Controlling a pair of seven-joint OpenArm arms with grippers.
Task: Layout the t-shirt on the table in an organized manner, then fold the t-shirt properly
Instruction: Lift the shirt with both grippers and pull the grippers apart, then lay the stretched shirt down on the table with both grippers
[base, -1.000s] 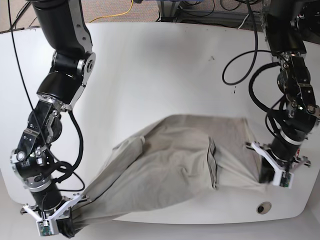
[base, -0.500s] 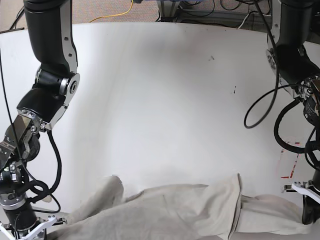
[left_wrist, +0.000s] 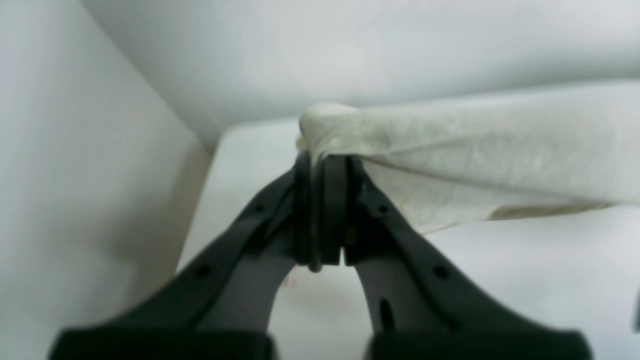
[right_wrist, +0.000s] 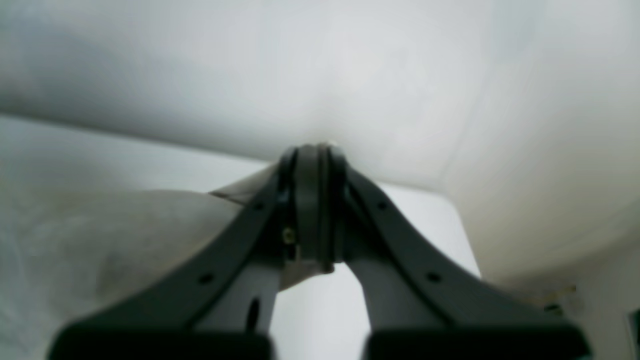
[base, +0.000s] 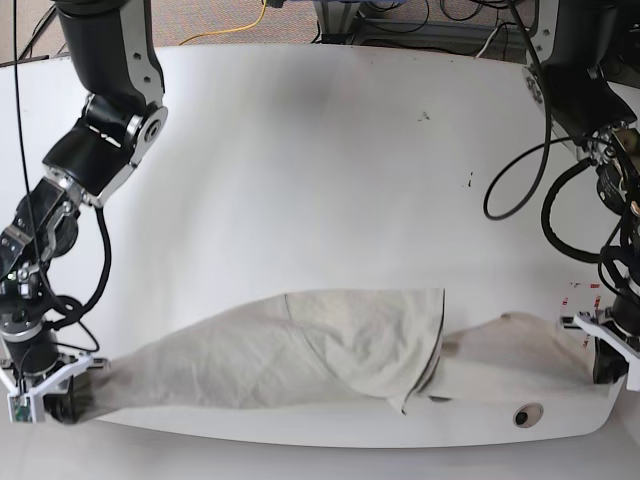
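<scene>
The pale khaki-grey t-shirt (base: 330, 350) hangs stretched left to right above the white table (base: 320, 170), with a fold flapped over near its middle. On the base view's right, my left gripper (base: 603, 372) is shut on one end of the cloth. Its wrist view shows the black jaws (left_wrist: 322, 165) pinched on bunched t-shirt fabric (left_wrist: 475, 150). My right gripper (base: 62, 405) holds the other end at the table's front left edge. There the jaws (right_wrist: 312, 155) stand shut with t-shirt cloth (right_wrist: 125, 235) trailing off to the right.
A round metal grommet (base: 522, 415) sits near the front right edge, just in front of the shirt. Red tape marks (base: 578, 290) lie by the left arm. Small dark specks (base: 424, 116) dot the far table. Cables hang behind the table.
Both grippers have moved further apart while still holding the shirt. The cloth dipped toward the front edge, then came back, still held above the table, now pulled longer and flatter.
</scene>
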